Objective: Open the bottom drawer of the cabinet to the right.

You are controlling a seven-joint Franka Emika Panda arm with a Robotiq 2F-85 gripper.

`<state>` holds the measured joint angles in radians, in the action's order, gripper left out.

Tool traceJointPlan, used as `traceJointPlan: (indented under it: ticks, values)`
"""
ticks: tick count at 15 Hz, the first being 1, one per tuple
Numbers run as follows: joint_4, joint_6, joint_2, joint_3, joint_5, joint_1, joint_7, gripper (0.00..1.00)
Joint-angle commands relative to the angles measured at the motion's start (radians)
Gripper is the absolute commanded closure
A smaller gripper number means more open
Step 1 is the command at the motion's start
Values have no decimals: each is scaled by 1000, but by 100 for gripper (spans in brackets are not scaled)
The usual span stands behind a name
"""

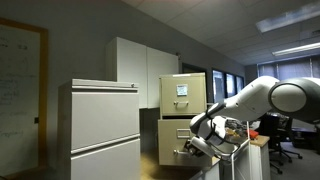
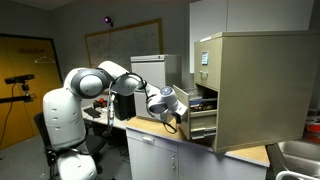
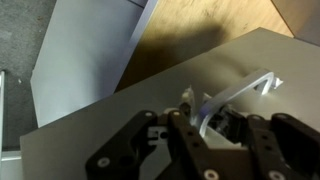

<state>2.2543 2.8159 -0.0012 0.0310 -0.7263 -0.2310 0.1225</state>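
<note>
Cabinet [image 2: 255, 85] matt tan metal w/ glossy metal handle [image 3: 245, 88]

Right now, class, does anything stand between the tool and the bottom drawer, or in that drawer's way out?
Nothing visible does. The tool is shut on the handle of the bottom drawer, which stands partly out of the cabinet; only the robot's own arm is before its front.
</note>
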Motion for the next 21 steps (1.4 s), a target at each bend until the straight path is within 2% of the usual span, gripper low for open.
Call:
traceJointPlan:
  ticks: [1, 8, 10, 11, 12, 15, 16, 18, 19, 21]
  values:
    - [189, -54, -162, -46, -144, 54, -145, 95]
    - [443, -27, -380, -64, -384, 185, -196, 95]
    - [472, -36, -410, -62, -422, 217, -179, 95]
    - [461, -50, -409, -61, -412, 220, -155, 56]
    - [461, -62, -415, -56, -404, 223, -137, 56]
    - [426, -116, -392, -40, -288, 196, -42, 35]
    - [414, -133, -383, -43, -234, 177, 2, 26]
    - [377, -188, -369, -118, -45, 63, 177, 10]
    - [348, -226, -365, -186, 36, -23, 259, 3]
    - [291, -331, -398, -299, 210, -178, 411, 0]
